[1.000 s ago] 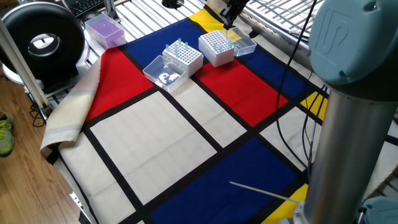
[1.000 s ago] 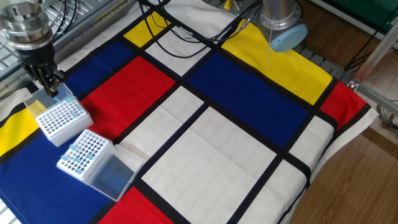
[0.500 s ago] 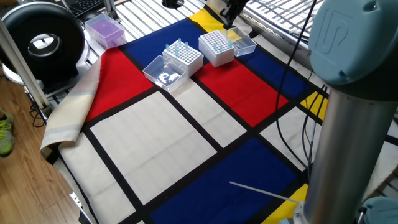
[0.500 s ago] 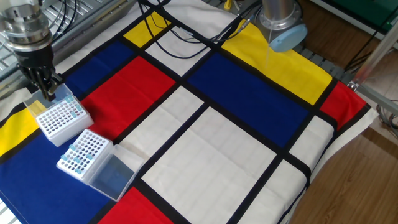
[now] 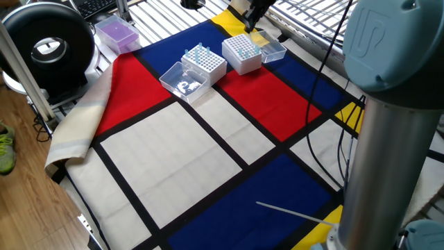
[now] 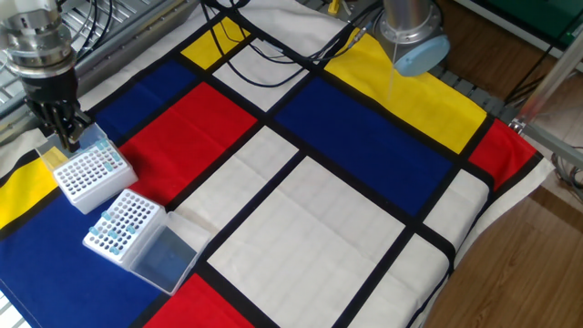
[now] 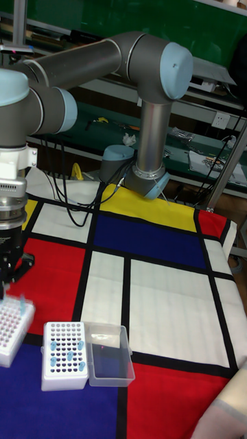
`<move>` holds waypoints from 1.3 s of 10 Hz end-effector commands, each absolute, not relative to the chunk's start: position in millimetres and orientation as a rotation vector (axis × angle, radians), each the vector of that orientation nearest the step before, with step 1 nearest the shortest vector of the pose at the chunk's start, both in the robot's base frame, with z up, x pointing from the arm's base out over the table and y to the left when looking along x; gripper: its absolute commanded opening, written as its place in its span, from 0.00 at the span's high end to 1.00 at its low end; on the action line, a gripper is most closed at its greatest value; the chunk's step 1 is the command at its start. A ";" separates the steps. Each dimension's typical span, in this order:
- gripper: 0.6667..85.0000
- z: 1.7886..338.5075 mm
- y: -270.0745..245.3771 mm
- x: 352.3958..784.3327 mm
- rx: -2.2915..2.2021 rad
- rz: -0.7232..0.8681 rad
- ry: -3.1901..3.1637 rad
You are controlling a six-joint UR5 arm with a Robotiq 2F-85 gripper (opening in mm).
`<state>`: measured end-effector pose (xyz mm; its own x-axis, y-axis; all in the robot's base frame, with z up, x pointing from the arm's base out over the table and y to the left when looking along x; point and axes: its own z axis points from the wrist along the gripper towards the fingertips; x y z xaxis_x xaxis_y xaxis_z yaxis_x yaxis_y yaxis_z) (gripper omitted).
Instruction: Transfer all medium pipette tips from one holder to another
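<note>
Several medium pipette tips (image 6: 117,225), pale blue, stand in a white holder (image 5: 203,61) with its clear lid (image 6: 168,260) lying open beside it; this holder also shows in the tall fixed view (image 7: 63,354). A second white holder (image 6: 88,173) sits next to it, farther back (image 5: 241,52), cut by the left edge in the tall view (image 7: 9,330). My gripper (image 6: 69,138) hangs just over the second holder's far edge (image 5: 248,22) with its fingers together. Whether a tip sits between them is too small to see.
The holders sit on a red, blue, white and yellow checked cloth (image 6: 301,191). A clear lid (image 5: 272,48) lies behind the second holder. A purple box (image 5: 116,32) and a black round device (image 5: 47,43) stand off the cloth. Cables (image 6: 273,55) and the arm's base (image 6: 414,41) stand at the cloth's far end.
The gripper has shifted a little sideways along the far edge of the second holder, still with fingers together. The holders and tips have not moved.
</note>
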<state>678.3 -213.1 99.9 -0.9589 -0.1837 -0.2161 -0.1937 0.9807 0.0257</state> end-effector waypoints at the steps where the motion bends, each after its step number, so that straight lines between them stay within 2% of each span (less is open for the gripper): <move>1: 0.99 96.4 -210.8 678.3 -0.268 0.096 2.897; 5: 0.98 98.7 -211.2 671.7 -0.296 0.097 2.915; 6: 0.85 98.7 -214.1 665.4 -0.349 0.088 2.931; 9: 0.67 97.4 -211.7 662.5 -0.411 0.099 2.934; 13: 0.66 97.1 -211.0 667.2 -0.417 0.080 2.944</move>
<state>663.9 -212.7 95.4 -0.9477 -0.2689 -0.1722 -0.2775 0.9603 0.0276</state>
